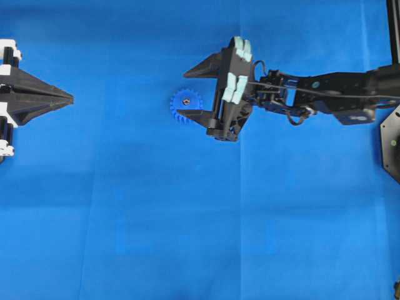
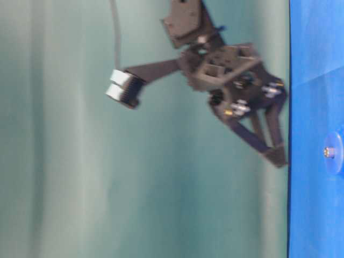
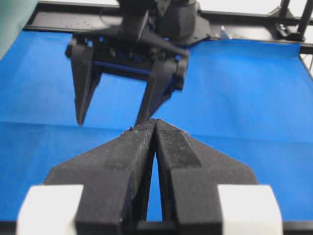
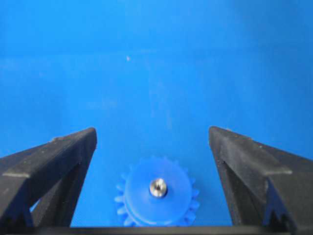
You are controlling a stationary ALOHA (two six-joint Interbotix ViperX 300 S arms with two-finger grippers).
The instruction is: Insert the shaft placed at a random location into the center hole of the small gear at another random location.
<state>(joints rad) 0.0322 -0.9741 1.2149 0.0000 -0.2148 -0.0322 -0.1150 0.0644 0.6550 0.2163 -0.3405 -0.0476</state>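
The small blue gear [image 1: 185, 102] lies flat on the blue mat. The silver shaft [image 1: 185, 100] stands in its centre hole and fills it. In the right wrist view the gear [image 4: 146, 205] sits low between the jaws, with the shaft [image 4: 157, 187] showing end-on as a shiny dot. My right gripper [image 1: 182, 94] is open and empty; it straddles the gear with its fingers apart from it, and also shows in the right wrist view [image 4: 151, 131]. The table-level view shows the shaft tip [image 2: 329, 152] on the gear [image 2: 336, 161]. My left gripper [image 1: 70, 99] is shut and empty, far left of the gear.
The blue mat [image 1: 187, 219] covers the whole table. The right arm [image 1: 325, 87] reaches in from the right edge. In the left wrist view the right gripper's fingers [image 3: 80, 98] hang beyond my shut left gripper [image 3: 155, 123], which hides the gear.
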